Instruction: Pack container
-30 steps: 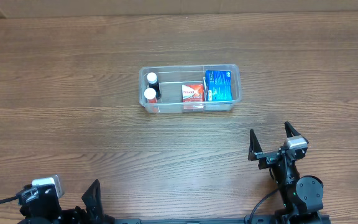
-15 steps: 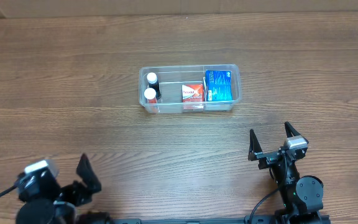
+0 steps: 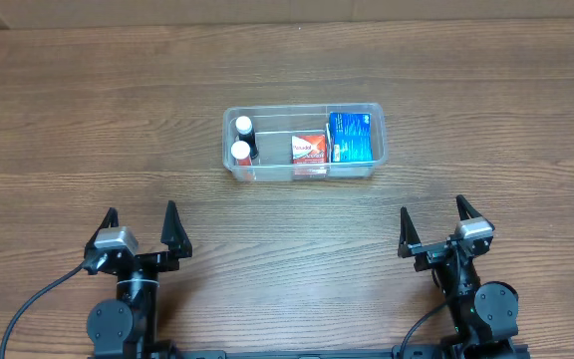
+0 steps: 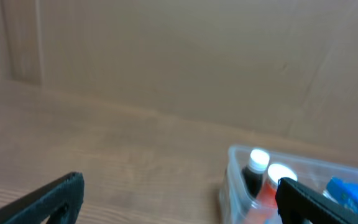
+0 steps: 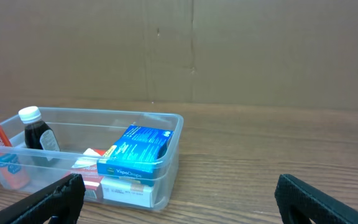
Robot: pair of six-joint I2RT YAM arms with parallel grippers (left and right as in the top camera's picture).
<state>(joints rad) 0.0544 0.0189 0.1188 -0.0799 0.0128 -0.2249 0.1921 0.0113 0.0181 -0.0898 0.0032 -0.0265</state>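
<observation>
Container looks packed, only right arm parked

Wooden surface (image 3: 88, 120) fills the overhead view. The container (image 3: 277, 162), a clear bin, lies centre and toward the far side, well apart from both arms. Inside it, a blue box (image 3: 354, 137) sits at the right end with a red-and-white box (image 3: 309, 150) just beside it. A dark bottle (image 3: 244, 128) and a red bottle (image 3: 240, 152), both white-capped, stand at the left end. Near the front edge, the left tool (image 3: 139, 221) and the right tool (image 3: 432, 211) each have fingers spread and hold nothing. No loose item shows outside the bin, so packing is probably at its close; a next move would likely call only for checking that the contents sit below the rim
</observation>
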